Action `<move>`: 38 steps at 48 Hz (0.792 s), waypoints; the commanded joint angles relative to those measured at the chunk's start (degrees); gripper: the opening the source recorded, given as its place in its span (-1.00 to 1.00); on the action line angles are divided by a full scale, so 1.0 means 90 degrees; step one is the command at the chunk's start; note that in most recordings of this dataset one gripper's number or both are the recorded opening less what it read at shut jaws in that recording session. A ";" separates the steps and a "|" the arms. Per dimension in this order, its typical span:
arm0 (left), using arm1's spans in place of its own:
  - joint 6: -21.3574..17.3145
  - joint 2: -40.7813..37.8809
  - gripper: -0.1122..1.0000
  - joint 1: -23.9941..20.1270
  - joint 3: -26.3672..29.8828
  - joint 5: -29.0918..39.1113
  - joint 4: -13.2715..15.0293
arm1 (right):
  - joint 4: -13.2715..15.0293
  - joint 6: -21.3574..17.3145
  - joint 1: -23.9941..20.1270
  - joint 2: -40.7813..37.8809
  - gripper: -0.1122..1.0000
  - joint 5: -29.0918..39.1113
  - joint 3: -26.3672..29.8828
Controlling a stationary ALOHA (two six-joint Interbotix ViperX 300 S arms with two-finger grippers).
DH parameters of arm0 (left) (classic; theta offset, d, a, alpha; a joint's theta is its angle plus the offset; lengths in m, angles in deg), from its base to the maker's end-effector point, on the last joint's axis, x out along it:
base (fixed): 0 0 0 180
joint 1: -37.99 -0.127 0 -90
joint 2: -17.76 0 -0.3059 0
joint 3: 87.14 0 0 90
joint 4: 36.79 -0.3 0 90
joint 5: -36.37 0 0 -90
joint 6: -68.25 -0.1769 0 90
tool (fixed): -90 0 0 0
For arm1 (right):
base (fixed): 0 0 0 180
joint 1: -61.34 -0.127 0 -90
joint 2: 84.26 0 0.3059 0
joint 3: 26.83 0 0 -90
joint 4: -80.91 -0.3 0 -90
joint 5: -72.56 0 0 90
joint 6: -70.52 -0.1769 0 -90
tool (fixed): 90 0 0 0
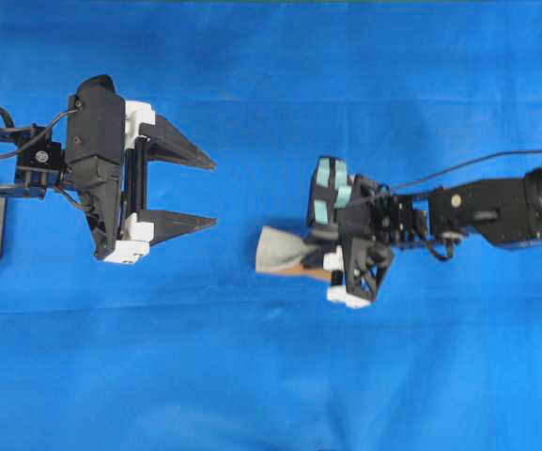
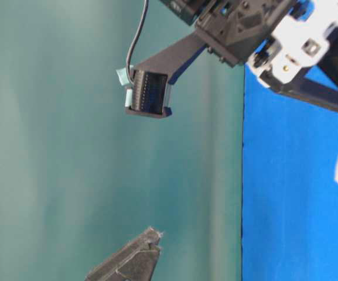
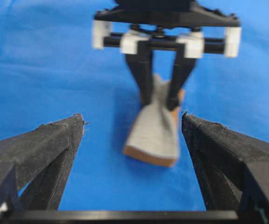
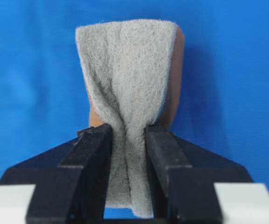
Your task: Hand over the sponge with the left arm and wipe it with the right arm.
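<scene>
The sponge (image 1: 278,252), grey on top with an orange-brown underside, is pinched at one end by my right gripper (image 1: 316,256), which is shut on it. In the right wrist view the fingers squeeze the grey pad (image 4: 125,70) into a fold between the jaws of the right gripper (image 4: 127,133). The sponge's free end points left toward my left gripper (image 1: 211,193), which stands open and holds nothing, a short gap away. The left wrist view shows the sponge (image 3: 153,140) ahead, between the spread fingertips of the left gripper (image 3: 132,117) without touching either one.
A blue cloth (image 1: 271,395) covers the whole table. The right arm's teal-patched camera block (image 1: 332,188) sticks out above its gripper. In the table-level view the cloth's edge (image 2: 243,175) meets a plain teal backdrop.
</scene>
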 commanded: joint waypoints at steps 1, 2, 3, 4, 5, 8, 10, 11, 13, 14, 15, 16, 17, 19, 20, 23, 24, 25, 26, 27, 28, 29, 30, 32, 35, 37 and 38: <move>0.0020 0.0039 0.68 0.0000 0.0107 -0.0059 0.0000 | 0.0234 0.0020 0.0469 0.0107 -0.27 0.0117 0.0068; 0.0020 0.0029 0.68 0.0000 0.0107 -0.0059 0.0000 | 0.0283 0.0020 0.0547 0.0107 -0.27 0.0127 0.0068; 0.0020 0.0029 0.68 0.0000 0.0098 -0.0059 0.0000 | 0.0342 0.0029 0.0635 0.0107 -0.27 0.0146 0.0068; 0.0020 0.0039 0.68 0.0000 0.0107 -0.0059 0.0000 | 0.0391 0.0020 0.0713 0.0117 -0.27 0.0146 0.0068; 0.0020 0.0039 0.68 0.0000 0.0107 -0.0059 0.0000 | 0.0430 0.0020 0.0781 0.0117 -0.27 0.0146 0.0059; 0.0020 0.0039 0.68 0.0000 0.0107 -0.0059 0.0000 | 0.0537 0.0029 0.0996 0.0127 -0.27 0.0146 0.0059; 0.0020 0.0029 0.68 0.0000 0.0107 -0.0059 0.0000 | 0.0605 0.0029 0.1113 0.0146 -0.27 0.0146 0.0049; 0.0020 0.0029 0.68 0.0000 0.0107 -0.0059 0.0000 | 0.0635 0.0020 0.1172 0.0156 -0.27 0.0146 0.0039; 0.0020 0.0039 0.68 0.0010 0.0107 -0.0059 0.0000 | 0.0693 0.0029 0.1289 0.0166 -0.27 0.0146 0.0020; 0.0020 0.0039 0.68 0.0000 0.0098 -0.0059 0.0000 | 0.0732 0.0029 0.1357 0.0186 -0.27 0.0146 0.0000; 0.0020 0.0039 0.68 0.0000 0.0098 -0.0059 0.0000 | 0.0752 0.0020 0.1416 0.0195 -0.27 0.0146 -0.0010; 0.0020 0.0029 0.68 0.0000 0.0098 -0.0059 0.0000 | 0.0771 0.0029 0.1455 0.0195 -0.27 0.0137 -0.0020; 0.0020 0.0029 0.68 0.0000 0.0098 -0.0059 0.0000 | 0.0781 0.0029 0.1494 0.0205 -0.27 0.0127 -0.0029; 0.0010 0.0039 0.68 0.0010 0.0098 -0.0059 -0.0010 | 0.0781 0.0029 0.1553 0.0225 -0.27 0.0117 -0.0039; 0.0010 0.0039 0.68 0.0010 0.0098 -0.0059 0.0000 | 0.0771 0.0029 0.1563 0.0225 -0.27 0.0117 -0.0049; 0.0010 0.0029 0.68 0.0000 0.0098 -0.0059 0.0000 | 0.0771 0.0020 0.1543 0.0225 -0.27 0.0098 -0.0039; 0.0010 0.0039 0.68 0.0000 0.0098 -0.0049 0.0000 | 0.0762 0.0000 0.1523 0.0225 -0.27 0.0088 -0.0039; 0.0010 0.0039 0.68 0.0000 0.0088 -0.0059 0.0000 | 0.0762 -0.0020 0.1484 0.0225 -0.27 0.0078 -0.0039; 0.0010 0.0039 0.68 0.0000 0.0098 -0.0059 0.0000 | 0.0752 -0.0039 0.1445 0.0225 -0.27 0.0059 -0.0049; 0.0010 0.0039 0.68 0.0010 0.0088 -0.0049 0.0000 | 0.0752 -0.0049 0.1387 0.0225 -0.27 0.0059 -0.0039; 0.0010 0.0039 0.68 0.0000 0.0088 -0.0039 0.0000 | 0.0742 -0.0059 0.1328 0.0225 -0.27 0.0049 -0.0039; 0.0010 0.0039 0.68 0.0000 0.0088 -0.0039 0.0000 | 0.0732 -0.0068 0.1250 0.0215 -0.27 0.0039 -0.0049; 0.0010 0.0039 0.68 0.0000 0.0088 -0.0039 0.0000 | 0.0693 -0.0068 0.1133 0.0215 -0.27 0.0039 -0.0039; 0.0010 0.0029 0.68 0.0000 0.0088 -0.0039 0.0000 | 0.0615 -0.0068 0.0957 0.0195 -0.27 0.0029 -0.0020; 0.0010 0.0039 0.68 0.0000 0.0088 -0.0039 0.0000 | 0.0479 -0.0068 0.0645 0.0156 -0.28 0.0020 0.0020; 0.0010 0.0029 0.68 0.0000 0.0088 -0.0039 0.0000 | 0.0371 -0.0068 0.0430 0.0127 -0.30 0.0010 0.0059; 0.0010 0.0039 0.68 0.0010 0.0088 -0.0039 0.0000 | 0.0303 -0.0068 0.0322 0.0117 -0.31 0.0010 0.0078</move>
